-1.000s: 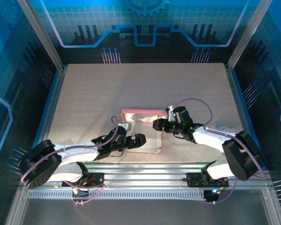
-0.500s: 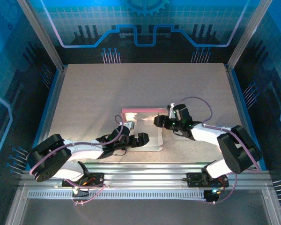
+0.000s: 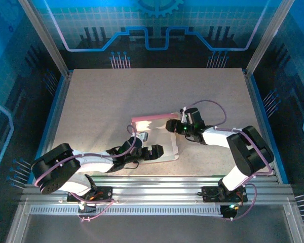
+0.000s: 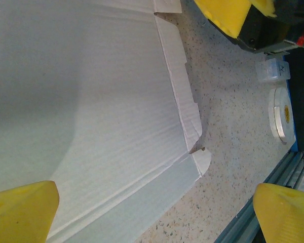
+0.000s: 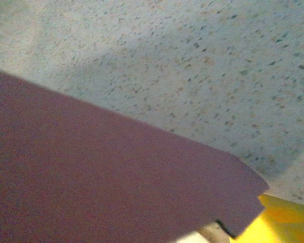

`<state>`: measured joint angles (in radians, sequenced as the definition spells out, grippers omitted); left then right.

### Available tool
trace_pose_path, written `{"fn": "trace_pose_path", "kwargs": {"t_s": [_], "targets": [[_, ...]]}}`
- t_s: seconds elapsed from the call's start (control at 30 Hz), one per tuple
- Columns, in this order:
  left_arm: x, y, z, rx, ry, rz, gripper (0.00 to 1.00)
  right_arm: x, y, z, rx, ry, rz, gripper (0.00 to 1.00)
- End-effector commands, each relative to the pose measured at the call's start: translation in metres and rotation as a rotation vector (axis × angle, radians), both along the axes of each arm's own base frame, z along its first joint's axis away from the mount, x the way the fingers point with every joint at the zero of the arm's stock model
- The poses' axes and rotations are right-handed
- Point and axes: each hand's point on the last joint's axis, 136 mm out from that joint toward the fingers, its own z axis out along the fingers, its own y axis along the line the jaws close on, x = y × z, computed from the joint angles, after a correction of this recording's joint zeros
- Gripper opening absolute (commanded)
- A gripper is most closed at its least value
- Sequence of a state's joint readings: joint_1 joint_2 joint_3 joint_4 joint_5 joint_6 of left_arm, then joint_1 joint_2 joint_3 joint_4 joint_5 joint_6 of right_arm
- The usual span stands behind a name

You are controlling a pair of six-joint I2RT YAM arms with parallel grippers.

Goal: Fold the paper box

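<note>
The left pincer point(image 3: 148, 147) is released, its jaws spread wide, and hangs low over the near part of the box point(image 3: 161, 135). In its wrist view one yellow fingertip point(image 4: 21, 210) stands over the whitish card and the other over the speckled counter point(image 4: 228, 167), off the sheet's edge, with nothing gripped between them. Under and ahead of this pincer the box lies as a flat, unfolded sheet, whitish face up. A narrow side flap point(image 4: 180, 76) runs along its edge, and a small rounded tab point(image 4: 201, 161) sits at the corner nearest the free fingertip. Farther out past that edge, a small clear tub point(image 4: 273, 70) and a white round disc point(image 4: 281, 112) sit on the counter close to the rail point(image 4: 300, 164). Across the sheet, the right pincer point(image 3: 172, 125) is at the far right corner, at the end of the pink strip point(image 3: 151, 119) that shows along the sheet's far edge. From its own wrist the pink face point(image 5: 101, 172) lies close and tilted, with a yellow finger point(image 5: 281, 215) just past the card's notched corner. Whether this pincer is clenched on the card or merely beside it I cannot tell.
</note>
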<state>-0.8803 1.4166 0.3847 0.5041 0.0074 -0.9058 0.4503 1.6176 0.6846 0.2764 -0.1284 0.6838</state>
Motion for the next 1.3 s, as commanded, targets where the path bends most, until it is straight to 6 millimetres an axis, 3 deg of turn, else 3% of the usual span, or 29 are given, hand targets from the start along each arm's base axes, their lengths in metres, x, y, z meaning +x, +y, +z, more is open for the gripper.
{"fn": "trace_pose_path", "kwargs": {"t_s": [0.0,0.4,0.6,1.27], "targets": [[-0.026,0.019,-0.044,0.132,0.117,-0.023,0.99,0.008,-0.017,-0.011,-0.094,0.015,-0.055,0.7],[-0.028,0.019,-0.045,0.132,0.121,-0.025,0.99,0.008,-0.002,-0.023,-0.049,0.04,-0.004,0.68],[-0.028,0.018,-0.046,0.135,0.124,-0.024,0.99,0.006,0.015,-0.01,0.051,-0.001,0.065,0.67],[-0.029,0.013,-0.05,0.134,0.132,-0.033,0.99,-0.004,0.037,0.019,0.267,-0.069,0.132,0.65]]}}
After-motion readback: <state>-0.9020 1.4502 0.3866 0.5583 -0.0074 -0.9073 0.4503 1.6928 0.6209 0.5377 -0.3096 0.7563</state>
